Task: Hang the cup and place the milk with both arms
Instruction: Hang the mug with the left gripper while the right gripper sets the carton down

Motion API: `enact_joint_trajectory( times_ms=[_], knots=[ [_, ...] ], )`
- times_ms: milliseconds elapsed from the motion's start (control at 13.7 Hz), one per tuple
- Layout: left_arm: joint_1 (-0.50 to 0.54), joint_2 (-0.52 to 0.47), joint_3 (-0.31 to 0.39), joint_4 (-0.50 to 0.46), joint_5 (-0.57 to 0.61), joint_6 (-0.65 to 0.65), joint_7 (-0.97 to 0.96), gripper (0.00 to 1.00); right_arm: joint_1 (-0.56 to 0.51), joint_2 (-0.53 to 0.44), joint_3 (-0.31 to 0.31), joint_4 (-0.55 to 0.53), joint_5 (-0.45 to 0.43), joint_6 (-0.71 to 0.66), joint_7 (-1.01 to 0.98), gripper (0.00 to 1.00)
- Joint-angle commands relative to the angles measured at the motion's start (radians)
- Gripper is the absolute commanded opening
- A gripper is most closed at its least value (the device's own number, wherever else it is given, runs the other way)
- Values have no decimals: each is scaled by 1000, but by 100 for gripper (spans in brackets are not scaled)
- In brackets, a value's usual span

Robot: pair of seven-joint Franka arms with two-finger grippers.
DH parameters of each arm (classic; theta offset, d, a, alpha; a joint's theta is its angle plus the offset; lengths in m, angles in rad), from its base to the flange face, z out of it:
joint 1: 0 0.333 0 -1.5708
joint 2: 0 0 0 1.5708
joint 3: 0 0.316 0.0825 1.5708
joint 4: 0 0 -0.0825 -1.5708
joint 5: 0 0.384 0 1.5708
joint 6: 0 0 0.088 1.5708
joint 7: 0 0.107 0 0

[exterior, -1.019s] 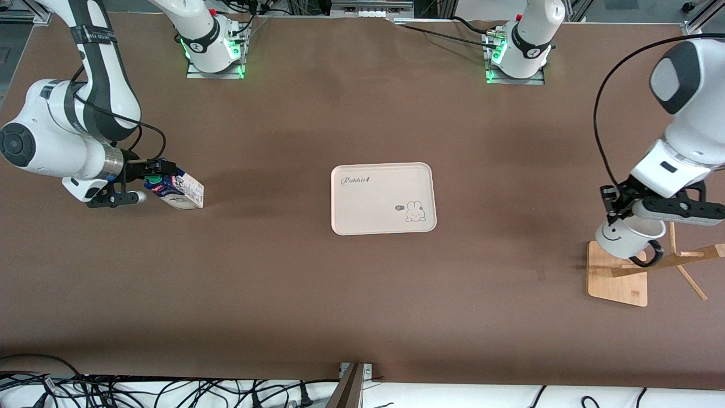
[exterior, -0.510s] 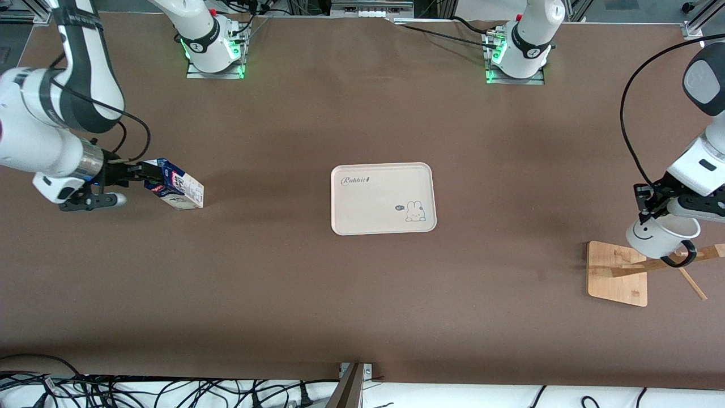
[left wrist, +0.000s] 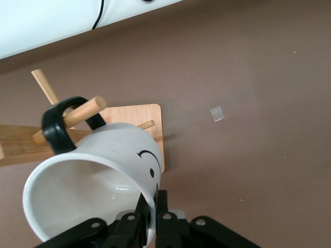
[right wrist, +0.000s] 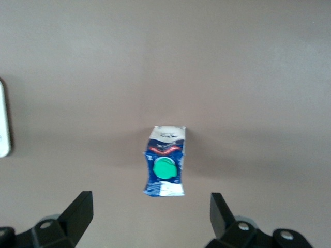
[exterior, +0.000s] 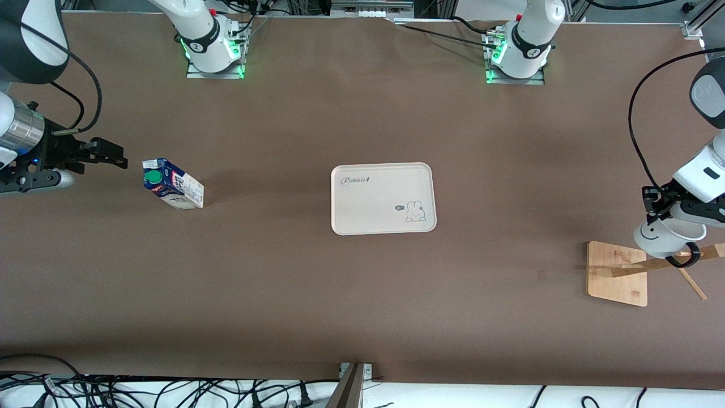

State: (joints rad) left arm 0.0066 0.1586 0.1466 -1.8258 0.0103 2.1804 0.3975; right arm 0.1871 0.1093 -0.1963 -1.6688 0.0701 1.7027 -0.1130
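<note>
The milk (exterior: 173, 191), a blue and white carton with a green cap, stands on the table toward the right arm's end. It also shows in the right wrist view (right wrist: 164, 168). My right gripper (exterior: 116, 154) is open and empty, apart from the carton and farther toward the table's end, with its jaws spread wide (right wrist: 150, 202). My left gripper (exterior: 653, 208) is shut on the rim of the white smiley cup (exterior: 662, 238), tilted above the wooden rack (exterior: 614, 275). In the left wrist view the cup (left wrist: 98, 170) has its black handle (left wrist: 56, 126) looped around a rack peg (left wrist: 85, 109).
A pale tray (exterior: 374, 204) with a rabbit drawing lies at the table's middle. The rack's pegs stick out toward the left arm's end of the table. Cables lie along the table edge nearest the front camera.
My right gripper has let go of the milk, opened, and drawn away toward the table's end. My left gripper has carried the cup along the rack, and the handle now sits over a peg.
</note>
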Motion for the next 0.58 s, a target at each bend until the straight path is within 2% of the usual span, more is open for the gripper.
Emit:
enact_joint_trajectory(
  times_ms=[0, 291, 510],
  knots=[
    [3, 4, 2, 8, -13, -13, 38, 100, -11, -3, 92, 20, -21, -20, 62, 100],
    [-13, -7, -4, 16, -13, -62, 30, 100, -5, 12, 104, 15, -35, -155, 62, 100],
    [-46, -65, -56, 25, -18, -171, -12, 100, 35, 13, 126, 24, -30, -123, 73, 100]
  ],
)
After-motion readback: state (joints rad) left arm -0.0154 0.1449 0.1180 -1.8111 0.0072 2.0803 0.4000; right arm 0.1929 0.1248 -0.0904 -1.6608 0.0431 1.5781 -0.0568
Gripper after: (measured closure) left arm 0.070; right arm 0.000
